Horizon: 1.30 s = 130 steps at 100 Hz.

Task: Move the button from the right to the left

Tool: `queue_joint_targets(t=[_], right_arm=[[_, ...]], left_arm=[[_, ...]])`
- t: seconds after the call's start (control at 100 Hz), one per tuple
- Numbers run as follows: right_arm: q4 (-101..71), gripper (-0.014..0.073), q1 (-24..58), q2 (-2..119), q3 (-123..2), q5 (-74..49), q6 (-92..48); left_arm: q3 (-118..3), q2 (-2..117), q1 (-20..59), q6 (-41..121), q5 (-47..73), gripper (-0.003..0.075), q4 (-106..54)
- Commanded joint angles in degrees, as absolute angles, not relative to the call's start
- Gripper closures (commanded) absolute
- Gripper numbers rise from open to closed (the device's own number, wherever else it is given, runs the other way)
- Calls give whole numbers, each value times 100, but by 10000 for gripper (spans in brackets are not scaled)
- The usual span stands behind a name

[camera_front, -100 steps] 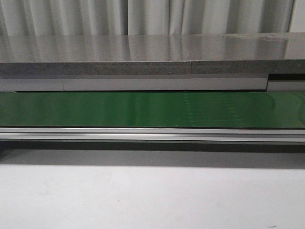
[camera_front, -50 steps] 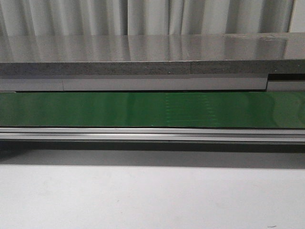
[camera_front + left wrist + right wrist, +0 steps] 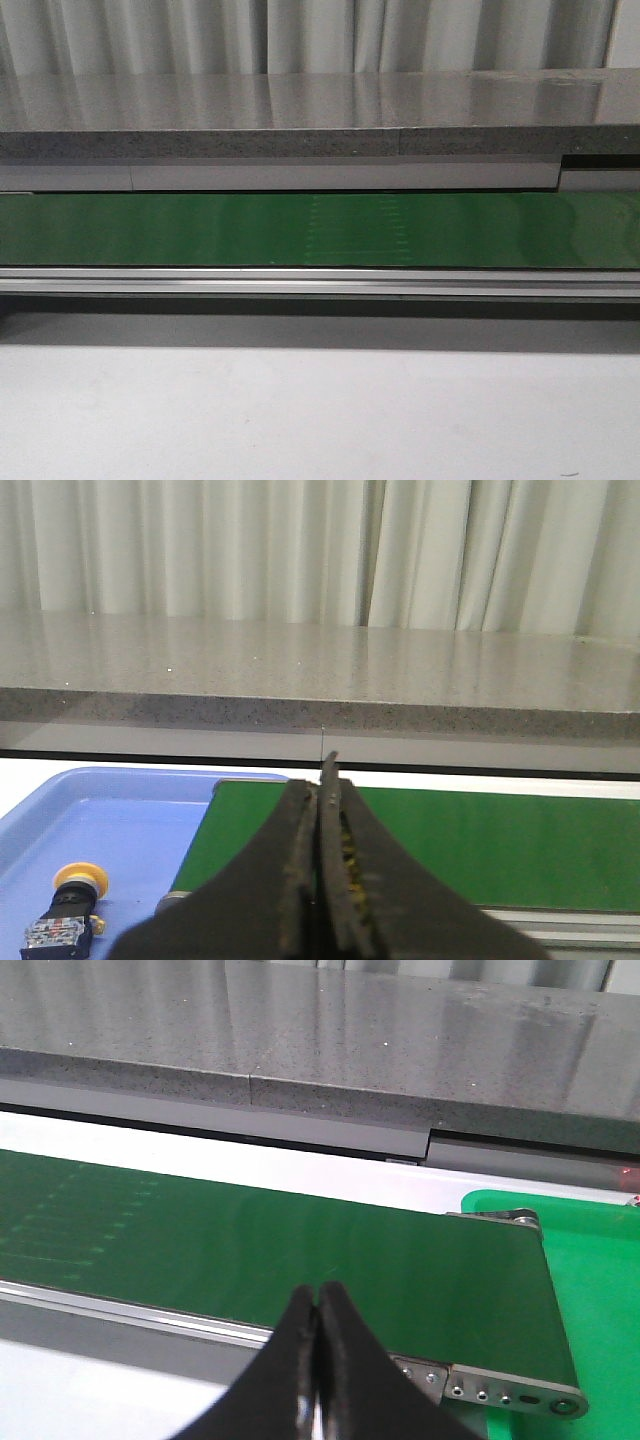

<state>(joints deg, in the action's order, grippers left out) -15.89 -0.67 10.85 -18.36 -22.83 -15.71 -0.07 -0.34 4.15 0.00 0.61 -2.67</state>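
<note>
The button (image 3: 66,910), with a round orange-yellow cap and a black boxy body with small coloured marks, lies in a blue tray (image 3: 130,820) in the left wrist view, beside the end of the green belt. My left gripper (image 3: 322,780) is shut and empty, above the belt end, apart from the button. My right gripper (image 3: 320,1295) is shut and empty, above the near rail of the green belt (image 3: 250,1250). Neither gripper nor the button shows in the front view.
A green conveyor belt (image 3: 320,228) runs across the front view behind a metal rail (image 3: 320,282). A grey stone-like counter (image 3: 320,110) stands behind it, with curtains beyond. A green tray (image 3: 600,1280) sits at the belt's right end. White table (image 3: 320,410) lies in front.
A faint pale patterned patch on the belt has moved from right of centre towards the left. Nothing else differs in the front view.
</note>
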Motion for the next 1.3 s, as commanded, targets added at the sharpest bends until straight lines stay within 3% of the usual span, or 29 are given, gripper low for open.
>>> queue_joint_targets(t=[0.0,0.98,1.29], right_arm=[[-1661,660,-48,1126,-1975,-1871,-1596],[-1552,660,-79,1126,-1938,-1732,-1596],[544,660,-121,1093,-667,961,378]], left_arm=[[246,-159,415,-73,-281,740,-290],[246,-159,415,-73,-278,740,-290],[246,-159,415,-73,-278,740,-290]])
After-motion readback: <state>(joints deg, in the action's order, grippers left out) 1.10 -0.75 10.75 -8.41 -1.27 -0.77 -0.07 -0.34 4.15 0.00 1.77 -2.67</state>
